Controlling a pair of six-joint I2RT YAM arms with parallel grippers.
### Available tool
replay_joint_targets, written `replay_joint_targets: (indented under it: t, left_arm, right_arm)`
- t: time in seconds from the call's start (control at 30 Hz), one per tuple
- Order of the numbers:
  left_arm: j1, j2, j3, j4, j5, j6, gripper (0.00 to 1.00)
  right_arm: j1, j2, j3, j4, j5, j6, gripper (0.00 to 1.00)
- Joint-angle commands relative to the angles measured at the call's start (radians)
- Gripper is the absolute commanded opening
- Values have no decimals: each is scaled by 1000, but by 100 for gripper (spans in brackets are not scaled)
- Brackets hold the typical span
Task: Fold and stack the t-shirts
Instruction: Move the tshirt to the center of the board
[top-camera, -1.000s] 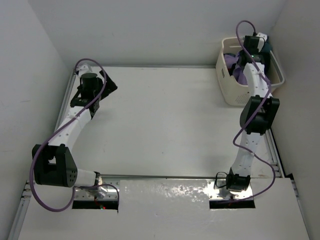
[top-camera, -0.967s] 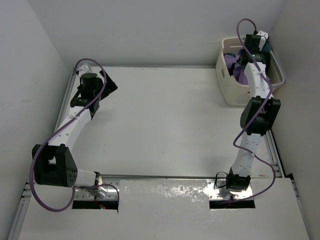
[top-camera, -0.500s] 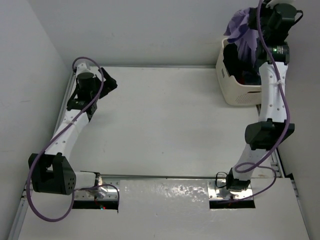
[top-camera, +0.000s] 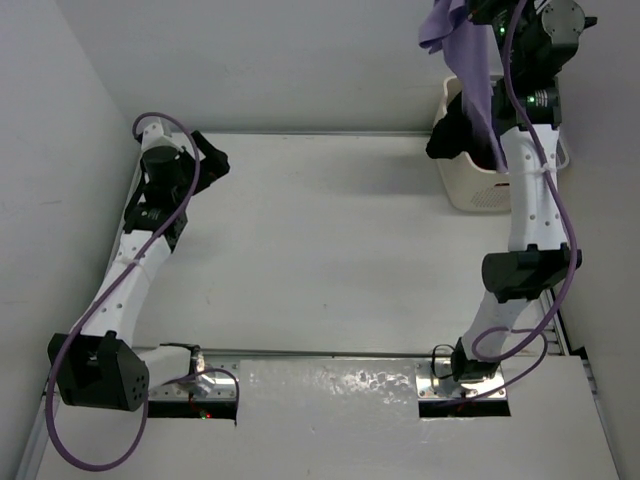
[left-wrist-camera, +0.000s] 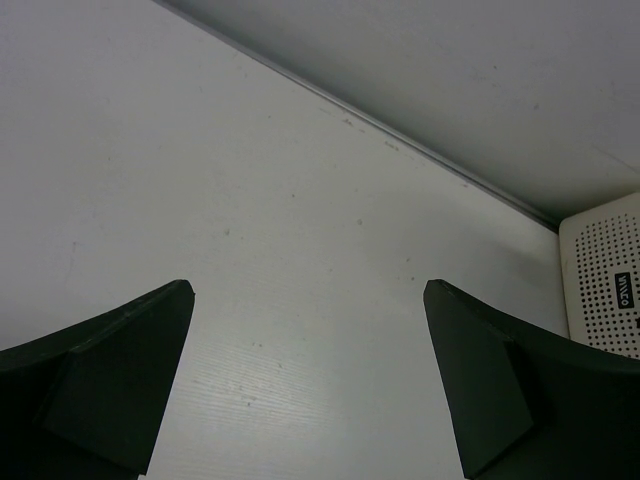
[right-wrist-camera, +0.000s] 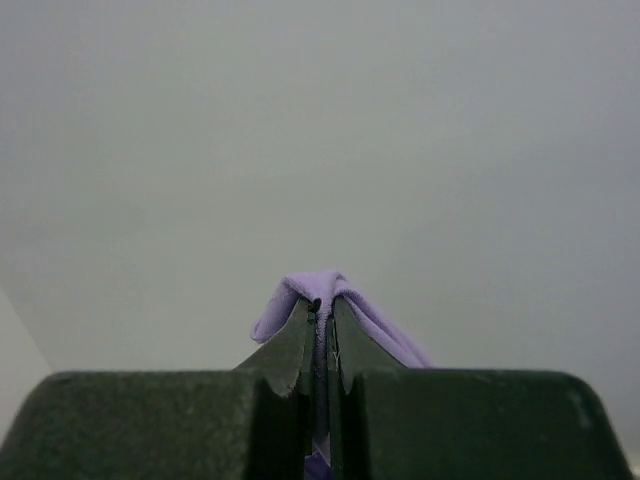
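My right gripper (top-camera: 478, 12) is raised high above the basket and shut on a lavender t-shirt (top-camera: 468, 60), which hangs down from it. In the right wrist view a fold of that lavender t-shirt (right-wrist-camera: 352, 303) sticks out between the closed fingertips of the right gripper (right-wrist-camera: 322, 306). A black t-shirt (top-camera: 453, 135) dangles under the lavender one, over the basket's left rim. My left gripper (top-camera: 215, 160) hovers at the table's far left, open and holding nothing. The left wrist view shows bare table between the spread fingers of the left gripper (left-wrist-camera: 310, 385). No red or teal shirts are visible.
The cream plastic laundry basket (top-camera: 478, 190) stands at the table's far right corner, and its perforated corner (left-wrist-camera: 605, 285) shows in the left wrist view. White walls close in the table at the back and on both sides.
The right arm has risen from inside the basket to high above it, pulling the lavender t-shirt up and dragging black cloth over the rim. The left gripper has risen slightly.
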Motion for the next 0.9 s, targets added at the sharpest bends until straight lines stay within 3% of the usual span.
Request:
replay_joint_targets:
  t: [0.0, 0.07, 0.13, 0.27, 0.5, 0.63, 0.73, 0.83, 0.87]
  left_arm:
    - [-8, -39, 22, 18, -3, 15, 100]
    - [-8, -39, 22, 18, -4, 15, 100]
    - [-8, -42, 20, 18, -4, 15, 100]
    - [-8, -53, 3, 21, -4, 8, 100]
    - [-8, -91, -10, 5, -21, -6, 100]
    - [-8, -163, -13, -74, -74, -38, 100]
    - [-8, -203, -6, -157, -134, -78, 100]
    - [-8, -260, -4, -251, -197, -120, 100]
    - [-8, -284, -3, -295, -232, -138, 100]
  right_arm:
    - [27, -56, 85, 311, -39, 76, 0]
    - [45, -48, 76, 470, -99, 126, 0]
    - [100, -44, 80, 526, -126, 120, 0]
    - [230, -38, 103, 600, -185, -33, 0]
    - [502, -10, 129, 602, -189, -96, 0]
    - [690, 53, 116, 534, -159, -319, 0]
    - [709, 64, 112, 511, -123, -326, 0]
    - [680, -46, -85, 510, -8, -364, 0]
    - [671, -91, -265, 520, 64, -381, 0]
